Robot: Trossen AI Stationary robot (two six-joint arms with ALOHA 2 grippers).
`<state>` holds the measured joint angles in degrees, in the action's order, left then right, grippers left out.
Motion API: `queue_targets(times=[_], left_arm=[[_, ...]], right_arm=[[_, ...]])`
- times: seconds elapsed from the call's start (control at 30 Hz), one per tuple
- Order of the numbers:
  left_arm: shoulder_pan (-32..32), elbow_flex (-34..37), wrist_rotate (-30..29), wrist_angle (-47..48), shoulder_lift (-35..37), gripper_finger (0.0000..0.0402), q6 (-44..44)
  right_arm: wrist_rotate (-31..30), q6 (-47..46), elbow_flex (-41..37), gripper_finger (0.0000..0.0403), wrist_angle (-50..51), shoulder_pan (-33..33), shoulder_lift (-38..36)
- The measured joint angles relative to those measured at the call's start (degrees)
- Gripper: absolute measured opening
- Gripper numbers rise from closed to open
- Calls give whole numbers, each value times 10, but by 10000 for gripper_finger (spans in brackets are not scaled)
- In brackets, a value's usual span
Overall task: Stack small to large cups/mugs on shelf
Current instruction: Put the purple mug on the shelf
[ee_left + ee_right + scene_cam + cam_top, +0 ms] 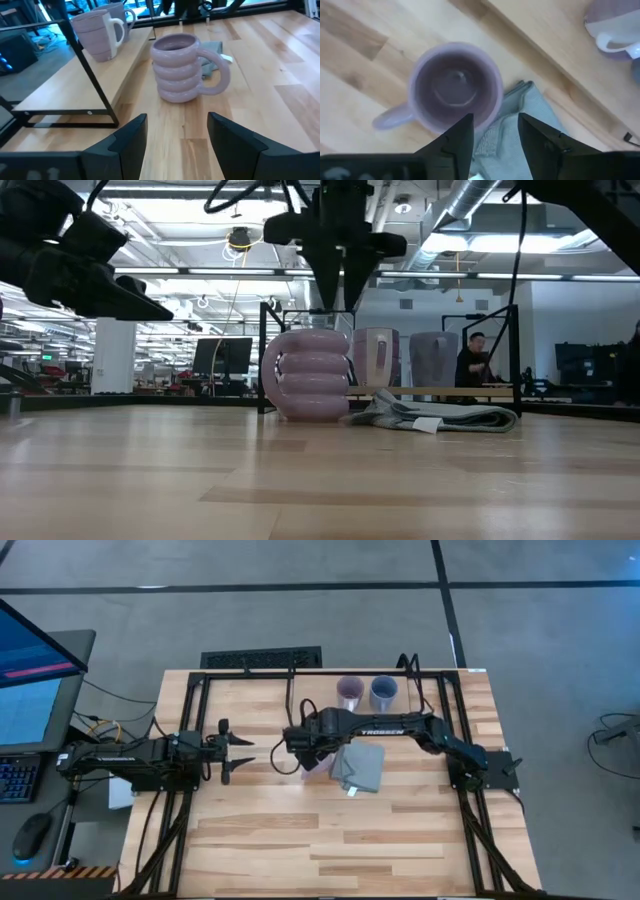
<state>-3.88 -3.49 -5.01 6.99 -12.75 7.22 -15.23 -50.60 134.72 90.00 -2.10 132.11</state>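
Note:
A pale purple ribbed mug (pixel 310 375) stands upright on the table, its handle (pixel 217 75) toward the near side. My right gripper (pixel 495 120) is open and points down just above the mug's rim (pixel 335 305); it touches nothing. My left gripper (pixel 177 120) is open and empty at the table's left (pixel 245 752), level, facing the mug. A lavender mug with a white handle (pixel 95 35) and a blue-grey mug (pixel 384 692) stand on the shelf (pixel 65 85), a wooden board in a black rod frame at the far edge.
A folded grey cloth (pixel 358 768) lies on the table against the ribbed mug's right side. The shelf's black uprights (pixel 90 75) stand between the mugs and the left arm. Bare wood (pixel 330 840) stretches to the near edge. A person (pixel 475 365) shows in the room beyond.

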Motion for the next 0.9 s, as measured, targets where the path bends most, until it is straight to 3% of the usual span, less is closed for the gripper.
queue_targets(times=[0.27, 0.4, 0.6, 0.83, 0.9], left_arm=[[0, -10, -15, 14, 0, 199, 4], [0, -21, -15, 32, 0, 199, 3], [0, -23, -15, 69, 0, 199, 0], [0, -24, -15, 74, 0, 199, 13], [0, -24, -15, 71, 0, 199, 17]], right_arm=[[-64, 70, -1, 160, 0, -27, -15], [-128, 91, -13, 149, 0, -25, -41], [-180, 28, -77, 130, 0, -18, -121], [-181, -73, -202, 119, -10, -19, -200], [-174, -105, -237, 118, -57, -19, -211]])
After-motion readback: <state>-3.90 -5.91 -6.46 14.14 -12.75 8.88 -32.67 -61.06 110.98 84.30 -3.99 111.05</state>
